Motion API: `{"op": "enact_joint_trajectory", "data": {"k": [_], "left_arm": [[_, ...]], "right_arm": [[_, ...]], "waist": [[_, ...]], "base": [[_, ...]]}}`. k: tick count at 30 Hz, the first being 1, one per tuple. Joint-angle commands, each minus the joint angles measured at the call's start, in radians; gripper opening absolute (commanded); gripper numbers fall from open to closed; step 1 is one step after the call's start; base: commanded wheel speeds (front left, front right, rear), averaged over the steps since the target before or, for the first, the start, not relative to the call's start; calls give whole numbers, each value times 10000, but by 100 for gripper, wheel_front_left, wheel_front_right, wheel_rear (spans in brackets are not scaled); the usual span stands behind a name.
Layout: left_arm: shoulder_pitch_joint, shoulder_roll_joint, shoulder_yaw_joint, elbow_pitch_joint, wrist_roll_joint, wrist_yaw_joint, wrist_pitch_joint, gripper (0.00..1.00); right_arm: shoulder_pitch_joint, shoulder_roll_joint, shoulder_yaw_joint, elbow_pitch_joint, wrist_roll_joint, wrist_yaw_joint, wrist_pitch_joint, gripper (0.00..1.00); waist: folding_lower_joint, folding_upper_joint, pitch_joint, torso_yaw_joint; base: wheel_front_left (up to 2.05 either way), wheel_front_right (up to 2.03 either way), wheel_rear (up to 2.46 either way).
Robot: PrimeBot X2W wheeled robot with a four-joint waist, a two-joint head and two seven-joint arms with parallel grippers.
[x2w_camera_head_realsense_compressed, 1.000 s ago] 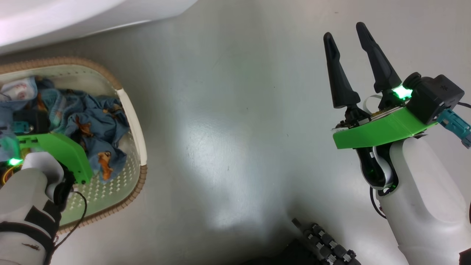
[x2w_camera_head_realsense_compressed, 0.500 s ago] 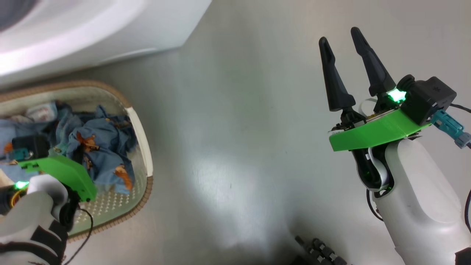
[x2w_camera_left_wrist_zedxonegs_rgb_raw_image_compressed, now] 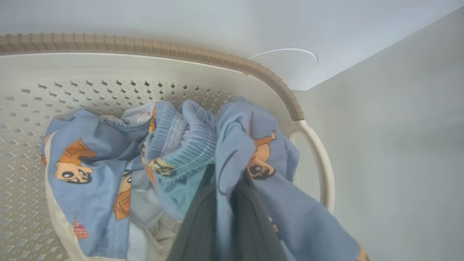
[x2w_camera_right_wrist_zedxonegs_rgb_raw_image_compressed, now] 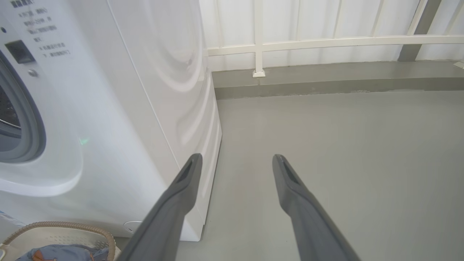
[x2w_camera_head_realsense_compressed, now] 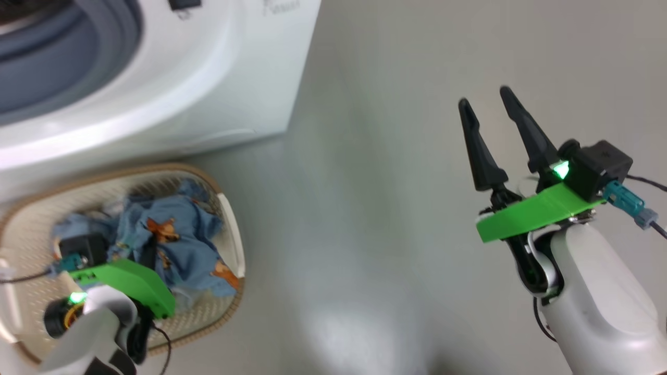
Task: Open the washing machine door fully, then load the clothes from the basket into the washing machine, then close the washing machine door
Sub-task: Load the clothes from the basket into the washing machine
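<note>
Plainly, the left pincer (x2w_camera_left_wrist_zedxonegs_rgb_raw_image_compressed: 224, 188) is down inside the basket (x2w_camera_left_wrist_zedxonegs_rgb_raw_image_compressed: 145, 44), its two dark fingers pressed together on a fold of the clothes (x2w_camera_left_wrist_zedxonegs_rgb_raw_image_compressed: 90, 174). In the left wrist view a strip of blue fabric runs up between the fingers and more cloth bunches over their tips. The rest of the bear-print pile lies loose on the basket's perforated bottom, touching the pinched fold, so some of it may well trail along when the arm rises.

The right pincer (x2w_camera_head_realsense_compressed: 483, 99) hangs over bare floor (x2w_camera_head_realsense_compressed: 365, 208) with its fingers spread and nothing between them, well apart from basket and cloth (of no use to this step, by the look of it).

What the next move turns on is this: the basket stands on the floor just in front of the washing machine (x2w_camera_head_realsense_compressed: 219, 78), and the grey gasket (x2w_camera_head_realsense_compressed: 62, 73) round its mouth lies above and beyond the basket, towards the top left of the head view. So the load has to go up and forward from the left pincer, which is much the nearer one. The mouth looks uncovered, so I judge the carry can begin.
</note>
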State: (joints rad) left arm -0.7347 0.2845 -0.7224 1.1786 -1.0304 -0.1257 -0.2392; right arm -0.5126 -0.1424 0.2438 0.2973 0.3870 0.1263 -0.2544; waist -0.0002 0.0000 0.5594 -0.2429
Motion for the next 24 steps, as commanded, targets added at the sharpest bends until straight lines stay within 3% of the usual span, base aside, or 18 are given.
{"op": "enact_joint_trajectory", "data": {"k": [1, 10, 24], "left_arm": [[329, 265, 219, -214, -163, -46, -151, 0], [1293, 321, 720, -1676, -269, -48, -221, 0], [2832, 48, 2614, -4123, 999, -49, -224, 0]], "right_arm": [[366, -137, 106, -157, 197, 44, -74, 100], [1088, -581, 35, 103, 411, 44, -74, 100], [1958, -1163, 116, 432, 751, 44, -74, 100]], "waist": [[2, 0, -1081, 540], [2, 0, -2568, 1277], [2, 0, -4233, 2335]], "base": [[0, 0, 0], [0, 0, 0], [0, 0, 0]]}}
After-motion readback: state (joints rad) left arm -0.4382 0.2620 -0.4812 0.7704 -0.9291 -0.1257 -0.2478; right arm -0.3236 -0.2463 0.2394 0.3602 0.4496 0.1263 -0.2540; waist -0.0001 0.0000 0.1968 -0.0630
